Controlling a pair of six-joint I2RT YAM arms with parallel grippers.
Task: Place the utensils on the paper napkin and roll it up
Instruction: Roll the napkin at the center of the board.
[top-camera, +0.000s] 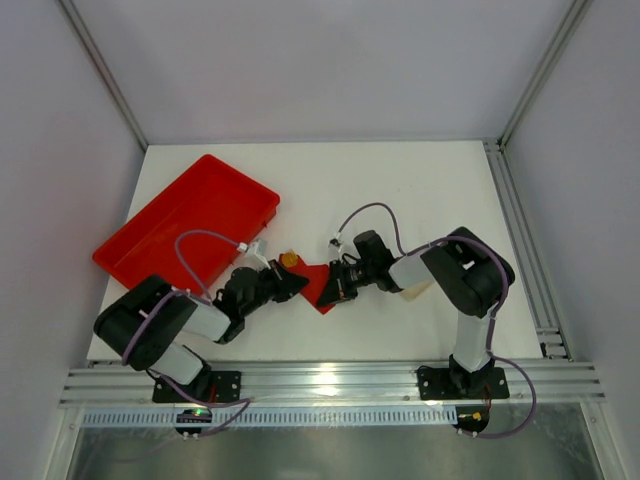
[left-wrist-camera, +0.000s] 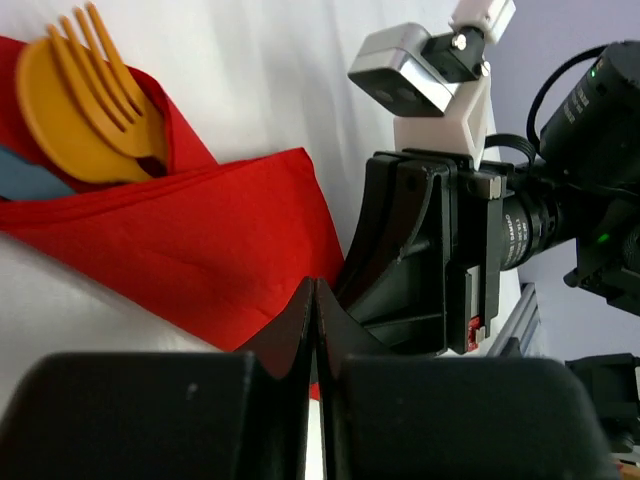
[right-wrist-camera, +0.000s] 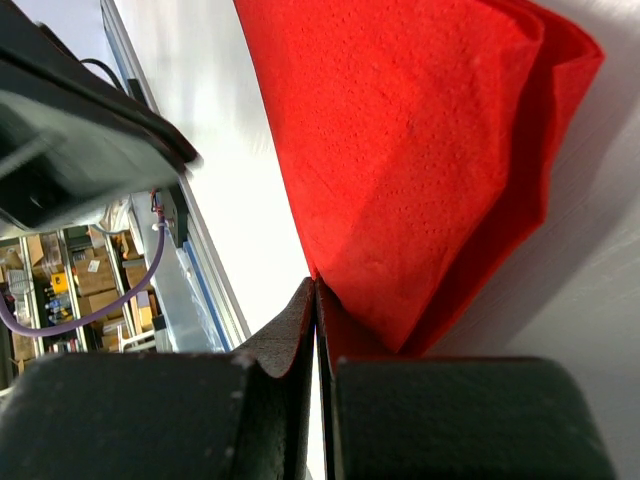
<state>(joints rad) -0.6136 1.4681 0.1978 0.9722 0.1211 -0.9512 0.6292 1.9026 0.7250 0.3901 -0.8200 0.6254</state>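
The paper napkin (top-camera: 320, 287) is red and folded into a wedge between the two grippers. The utensils (left-wrist-camera: 80, 100), an orange-yellow fork lying on a spoon, stick out of its far fold; they also show in the top view (top-camera: 290, 259). A pale blue piece (left-wrist-camera: 25, 178) lies beside them in the fold. My left gripper (left-wrist-camera: 315, 287) is shut, its tips over the napkin's left edge. My right gripper (right-wrist-camera: 316, 284) is shut on the napkin's edge (right-wrist-camera: 400, 150) at a corner, and its body (left-wrist-camera: 430, 250) faces the left gripper closely.
A large rigid red tray (top-camera: 190, 225) lies at the back left, close behind the left arm. The white table (top-camera: 420, 190) ends at an aluminium rail (top-camera: 330, 380) in front and another rail (top-camera: 520, 240) on the right.
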